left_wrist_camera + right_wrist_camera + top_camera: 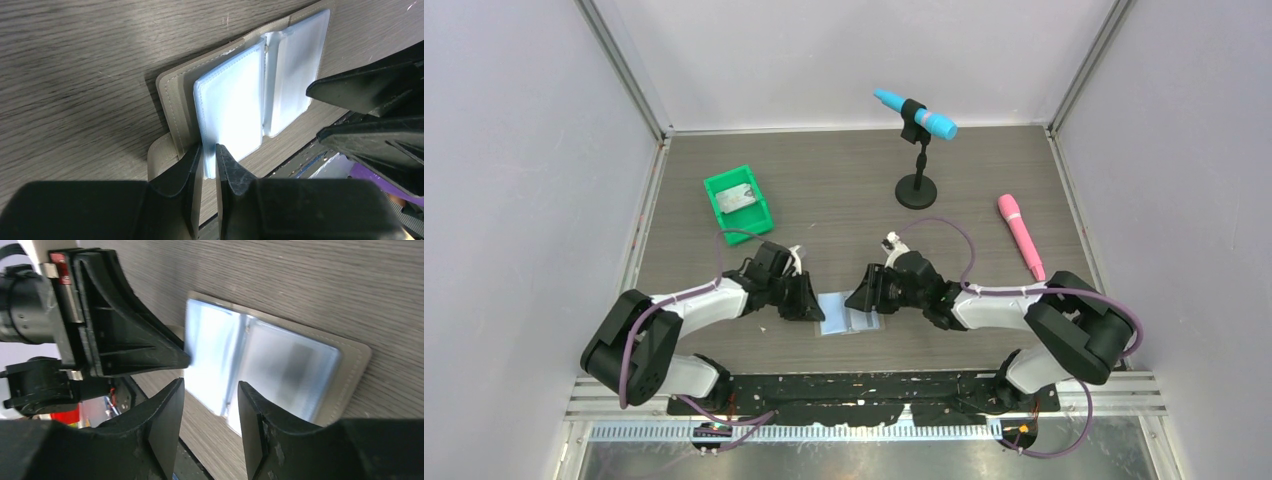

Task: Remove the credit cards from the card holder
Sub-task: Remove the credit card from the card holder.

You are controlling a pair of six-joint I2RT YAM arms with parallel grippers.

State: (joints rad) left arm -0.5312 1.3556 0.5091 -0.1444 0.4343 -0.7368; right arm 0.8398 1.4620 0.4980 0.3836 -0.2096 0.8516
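The card holder (849, 318) lies open on the table between my two grippers, grey cover down and pale blue pockets (235, 105) facing up. My left gripper (209, 161) is shut on the near edge of the left pocket leaf and holds it a little off the grey cover (172, 107). My right gripper (210, 400) hangs open just above the holder's (280, 360) middle fold, with nothing between its fingers. A darker patch shows through the right-hand pocket (297, 362); I cannot tell whether it is a card. One greyish credit card (737, 197) lies in the green bin.
The green bin (762, 212) stands at the back left. A blue microphone on a black stand (916, 150) is at the back centre, and a pink microphone (1021, 235) lies at the right. The two grippers are close together over the holder, near the table's front edge.
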